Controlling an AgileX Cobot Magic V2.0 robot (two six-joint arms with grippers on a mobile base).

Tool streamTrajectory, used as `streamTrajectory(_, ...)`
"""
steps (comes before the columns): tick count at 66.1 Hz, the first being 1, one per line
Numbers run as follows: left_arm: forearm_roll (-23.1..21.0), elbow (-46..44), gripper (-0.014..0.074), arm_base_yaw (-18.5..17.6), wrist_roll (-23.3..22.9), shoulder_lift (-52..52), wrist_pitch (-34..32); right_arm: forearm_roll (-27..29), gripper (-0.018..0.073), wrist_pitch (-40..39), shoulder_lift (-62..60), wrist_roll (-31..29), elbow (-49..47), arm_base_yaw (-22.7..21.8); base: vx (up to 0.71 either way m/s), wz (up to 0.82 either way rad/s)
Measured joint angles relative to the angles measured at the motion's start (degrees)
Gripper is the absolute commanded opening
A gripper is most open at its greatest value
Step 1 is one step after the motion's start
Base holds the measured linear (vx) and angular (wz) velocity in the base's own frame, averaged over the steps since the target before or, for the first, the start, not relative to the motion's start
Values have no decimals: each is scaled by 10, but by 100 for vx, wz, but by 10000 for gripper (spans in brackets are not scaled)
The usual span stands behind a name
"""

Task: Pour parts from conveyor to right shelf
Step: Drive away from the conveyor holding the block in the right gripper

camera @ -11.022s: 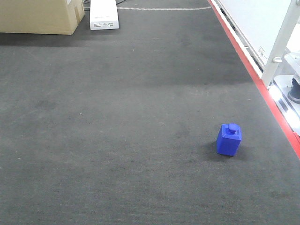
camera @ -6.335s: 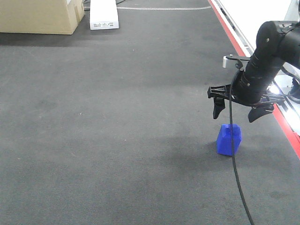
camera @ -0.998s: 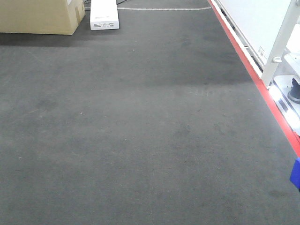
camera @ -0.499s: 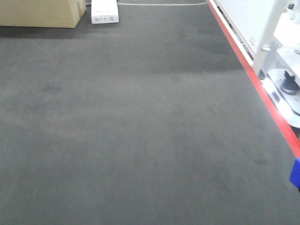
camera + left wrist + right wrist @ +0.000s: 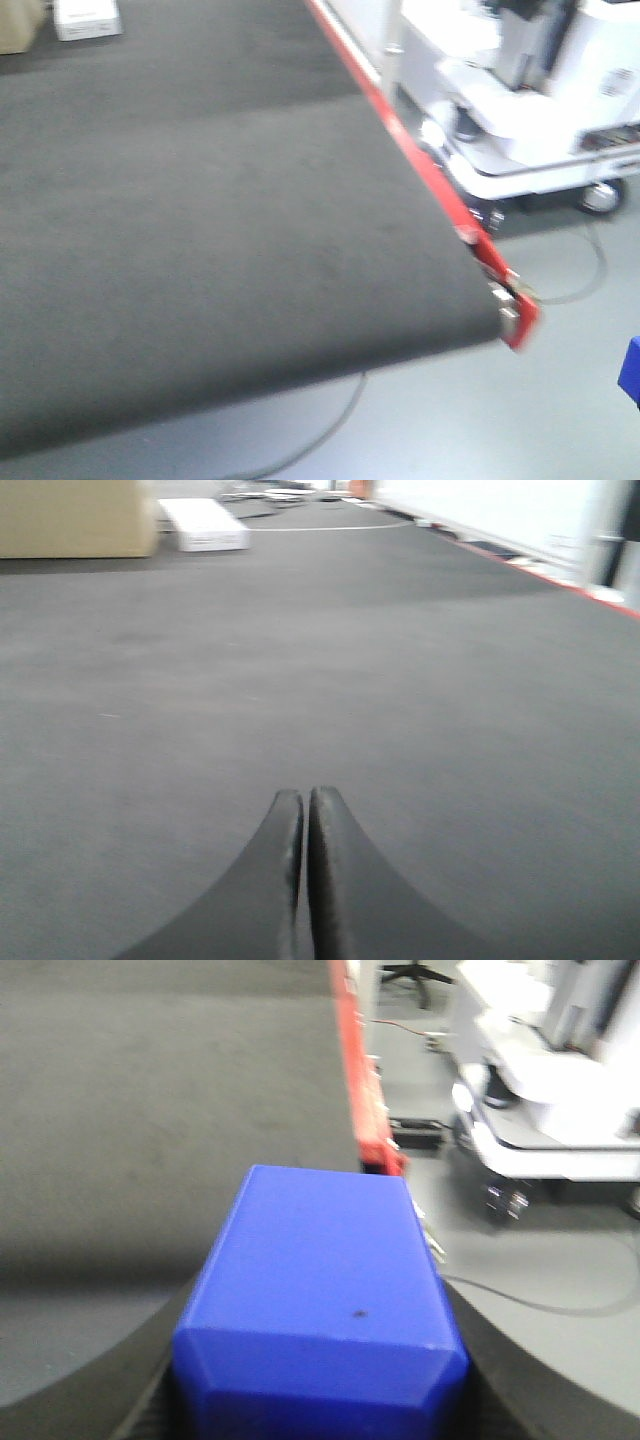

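Your right tool (image 5: 315,1390) grips the blue part (image 5: 320,1260) between its fingers; in the front view the part sits at the right edge, beyond the red strip (image 5: 420,165) at the conveyor's (image 5: 200,220) end, grey floor (image 5: 560,400) behind it; your left tool (image 5: 305,860) is closed tight and empty above the conveyor.

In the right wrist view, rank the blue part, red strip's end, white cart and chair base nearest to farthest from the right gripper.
1. The blue part, held in the right gripper.
2. The red strip's end, just beyond.
3. The white cart, to the right.
4. The chair base, far back, top.
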Motion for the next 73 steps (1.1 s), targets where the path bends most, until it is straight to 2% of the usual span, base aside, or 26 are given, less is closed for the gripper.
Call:
streamTrajectory(53, 0, 0, -6, 0, 0, 0, 0, 0, -5, 0, 0, 0, 0, 0, -34, -49)
streamTrajectory(73, 0, 0, -6, 0, 0, 0, 0, 0, -5, 0, 0, 0, 0, 0, -25, -67)
